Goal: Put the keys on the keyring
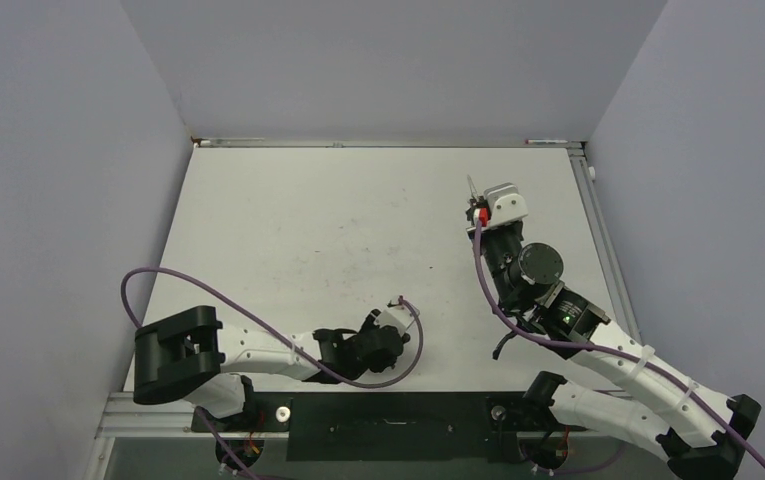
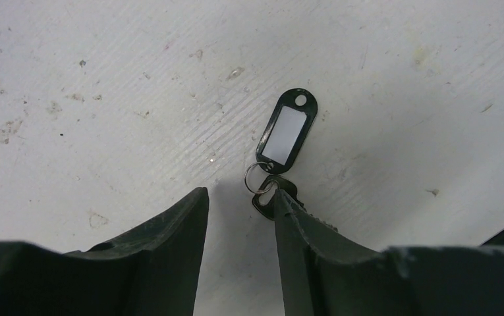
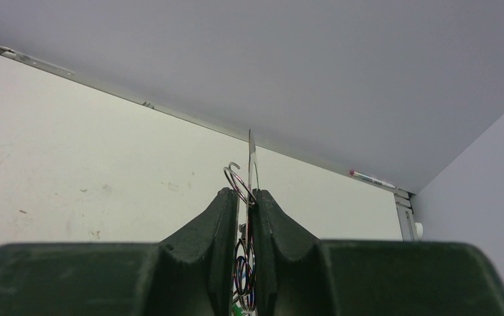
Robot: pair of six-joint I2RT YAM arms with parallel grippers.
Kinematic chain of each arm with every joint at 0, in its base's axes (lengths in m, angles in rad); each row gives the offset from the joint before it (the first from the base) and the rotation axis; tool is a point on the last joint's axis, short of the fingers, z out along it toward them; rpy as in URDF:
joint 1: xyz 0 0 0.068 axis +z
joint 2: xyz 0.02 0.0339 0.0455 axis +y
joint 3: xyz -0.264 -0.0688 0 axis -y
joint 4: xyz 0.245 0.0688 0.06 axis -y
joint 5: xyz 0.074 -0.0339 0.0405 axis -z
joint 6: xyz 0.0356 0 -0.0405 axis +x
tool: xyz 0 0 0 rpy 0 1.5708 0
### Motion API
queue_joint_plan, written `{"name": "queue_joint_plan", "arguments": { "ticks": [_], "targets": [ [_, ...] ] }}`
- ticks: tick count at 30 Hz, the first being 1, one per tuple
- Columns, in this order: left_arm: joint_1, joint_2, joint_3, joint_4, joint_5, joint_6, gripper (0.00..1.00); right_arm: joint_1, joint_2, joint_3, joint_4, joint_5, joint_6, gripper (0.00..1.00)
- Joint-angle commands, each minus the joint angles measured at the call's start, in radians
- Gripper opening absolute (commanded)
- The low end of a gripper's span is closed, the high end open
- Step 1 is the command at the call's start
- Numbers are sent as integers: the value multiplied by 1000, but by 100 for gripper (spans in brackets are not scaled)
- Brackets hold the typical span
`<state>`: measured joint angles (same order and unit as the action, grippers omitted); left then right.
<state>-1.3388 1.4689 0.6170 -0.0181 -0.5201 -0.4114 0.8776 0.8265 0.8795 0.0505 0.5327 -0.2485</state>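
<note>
Left gripper (image 2: 240, 195) hangs open low over the white table (image 2: 91, 85), a key (image 2: 264, 201) lying flat at its right fingertip, joined by a small split ring (image 2: 255, 176) to a black tag (image 2: 287, 128). Right gripper (image 3: 246, 197), raised over the table's far right, is clamped on the wire keyring (image 3: 230, 176) and a thin upright metal blade (image 3: 252, 155).

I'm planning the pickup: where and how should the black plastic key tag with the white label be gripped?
Probably pinch the black plastic tag across its narrow width, from straight above: it lies flat on the white table, long sides free.
</note>
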Motion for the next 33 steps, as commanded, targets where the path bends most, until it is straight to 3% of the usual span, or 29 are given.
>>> {"name": "queue_joint_plan", "arguments": {
  "ticks": [1,9,14,24,33],
  "targets": [
    [0,-64,68,-103,37,-28,38,3,-1,19,55,-9,6,5],
    [6,-84,78,-100,106,-121,36,2,2,19,53,-12,7,5],
    [69,-45,80,-69,149,-162,33,2,3,19,51,-18,12,5],
    [125,-1,63,48,260,-123,28,3,-7,18,43,-20,9,5],
    [127,21,63,28,238,-132,26,2,-11,18,37,-18,8,5]
  ]
}}
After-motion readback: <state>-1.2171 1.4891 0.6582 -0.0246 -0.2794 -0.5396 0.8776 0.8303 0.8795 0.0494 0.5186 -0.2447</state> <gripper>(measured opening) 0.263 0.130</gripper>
